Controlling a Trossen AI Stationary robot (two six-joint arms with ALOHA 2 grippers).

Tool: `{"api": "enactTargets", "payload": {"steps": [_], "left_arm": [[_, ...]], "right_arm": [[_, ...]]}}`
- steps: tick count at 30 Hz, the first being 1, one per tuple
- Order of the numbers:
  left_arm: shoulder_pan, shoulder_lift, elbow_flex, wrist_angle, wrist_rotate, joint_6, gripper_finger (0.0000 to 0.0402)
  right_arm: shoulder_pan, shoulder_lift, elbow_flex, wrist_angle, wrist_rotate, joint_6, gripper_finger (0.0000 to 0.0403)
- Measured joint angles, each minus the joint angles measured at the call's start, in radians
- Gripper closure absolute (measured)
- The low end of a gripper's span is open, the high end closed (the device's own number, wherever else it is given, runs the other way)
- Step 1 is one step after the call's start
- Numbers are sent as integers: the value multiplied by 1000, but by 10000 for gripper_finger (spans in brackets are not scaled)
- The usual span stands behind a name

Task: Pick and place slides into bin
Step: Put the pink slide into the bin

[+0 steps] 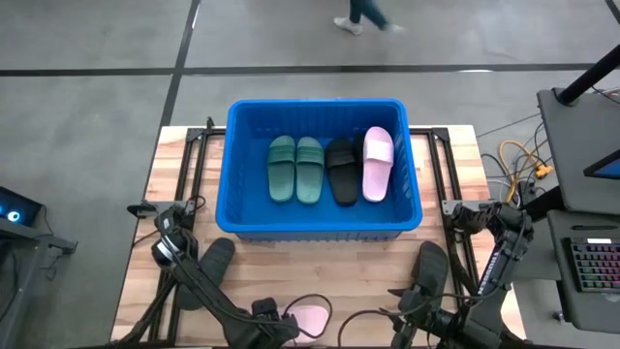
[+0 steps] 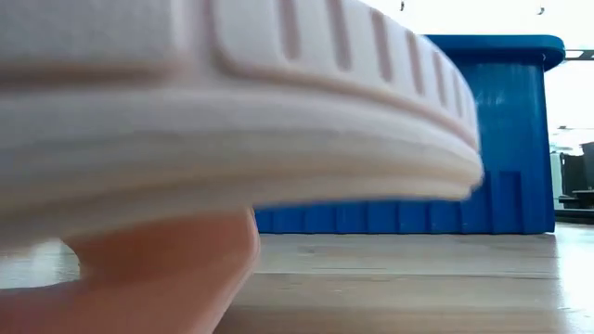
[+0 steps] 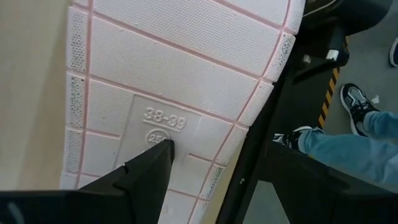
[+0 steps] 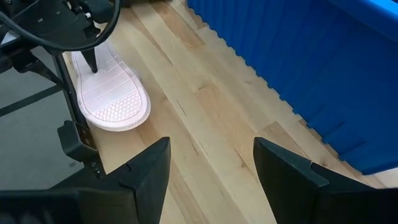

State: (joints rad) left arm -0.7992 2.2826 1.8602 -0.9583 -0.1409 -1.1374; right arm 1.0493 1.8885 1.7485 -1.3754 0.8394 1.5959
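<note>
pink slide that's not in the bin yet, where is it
In the high view the loose pink slide lies sole-up at the table's near edge, in front of the blue bin, with the left gripper on it.

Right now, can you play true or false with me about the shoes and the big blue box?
1. The bin is blue. True.
2. Four slides lie in the bin. True: two green slides, a black slide and a pink slide.
3. The other pink slide is in the bin too. False: it lies sole up on the table, with the left gripper at it.
4. The right gripper holds a slide. False: it is open and empty.
</note>
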Motion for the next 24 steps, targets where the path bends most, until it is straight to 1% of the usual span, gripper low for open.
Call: {"api": "enactTargets", "payload": {"steps": [7,12,15,19,22,24], "left_arm": [[-3,7,-97,104,-3,39,155],[-7,56,-97,130,-11,101,155],[-9,75,-96,139,-20,103,155],[-13,78,-96,136,-84,111,155],[-14,81,-96,130,-123,189,158],[-15,82,-103,132,-140,226,168]], "right_arm": [[-1,0,0,2,0,0,184],[-3,0,0,3,-1,0,184],[-5,0,0,5,-6,0,184],[-5,0,0,6,-8,5,184],[-9,0,0,6,-9,6,184],[-10,0,0,6,-9,8,184]]}}
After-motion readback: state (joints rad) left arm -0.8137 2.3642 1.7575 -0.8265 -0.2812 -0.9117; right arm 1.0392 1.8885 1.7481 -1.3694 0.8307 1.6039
